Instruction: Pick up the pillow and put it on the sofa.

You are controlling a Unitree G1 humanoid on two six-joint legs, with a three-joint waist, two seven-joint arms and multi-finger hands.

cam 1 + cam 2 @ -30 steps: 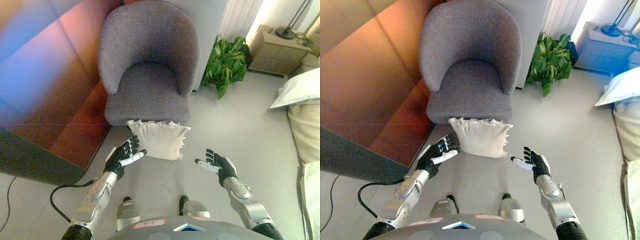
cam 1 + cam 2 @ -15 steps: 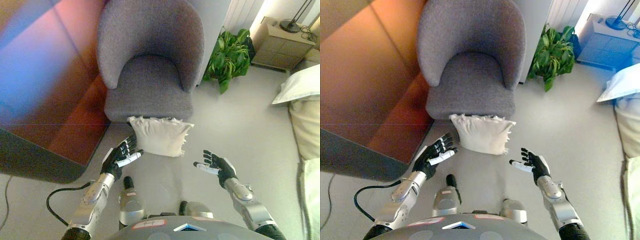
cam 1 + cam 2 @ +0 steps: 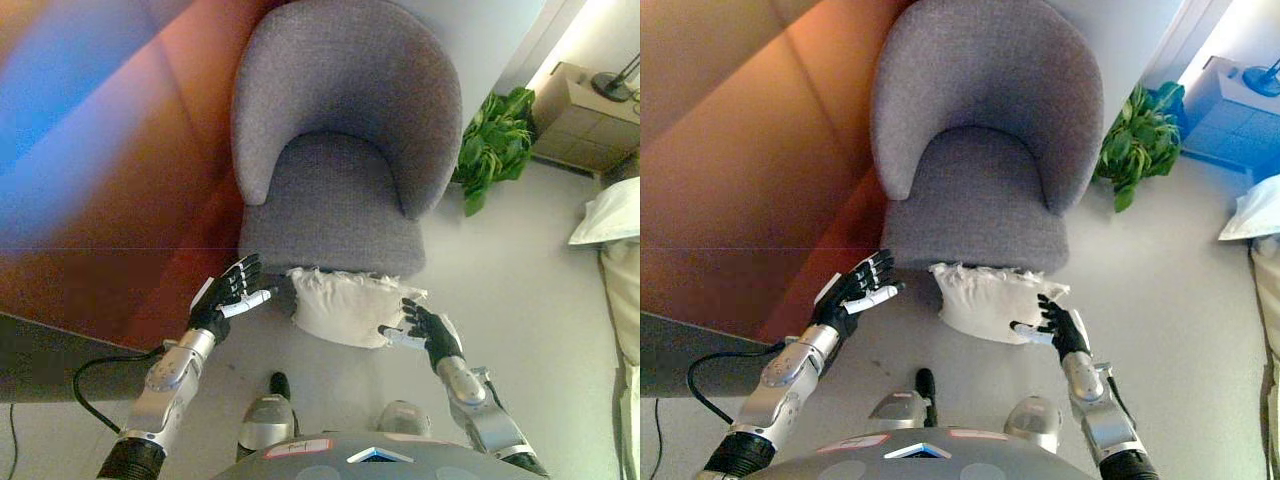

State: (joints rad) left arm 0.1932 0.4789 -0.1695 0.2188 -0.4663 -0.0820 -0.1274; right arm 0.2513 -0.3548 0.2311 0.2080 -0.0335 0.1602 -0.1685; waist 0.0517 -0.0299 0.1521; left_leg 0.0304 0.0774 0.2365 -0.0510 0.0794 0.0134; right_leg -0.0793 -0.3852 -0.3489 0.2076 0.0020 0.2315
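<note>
A cream pillow [image 3: 345, 305] with a fringed edge lies on the floor, against the front of a grey armchair [image 3: 340, 150]. My left hand [image 3: 228, 294] hovers open to the pillow's left, a small gap away, palm turned toward it. My right hand [image 3: 428, 333] is open at the pillow's right corner, fingers spread and overlapping its edge. Whether it touches the pillow is unclear. Nothing rests on the armchair's seat [image 3: 975, 205].
A reddish-brown wall panel [image 3: 110, 170] runs along the left. A green potted plant [image 3: 495, 145] stands right of the chair, with a wooden cabinet [image 3: 585, 125] behind it. White bedding [image 3: 610, 215] shows at the right edge.
The camera has moved forward and left, so the chair and pillow sit closer and lower in view. Only the right hand has closed in on the pillow's side, reaching its corner.
</note>
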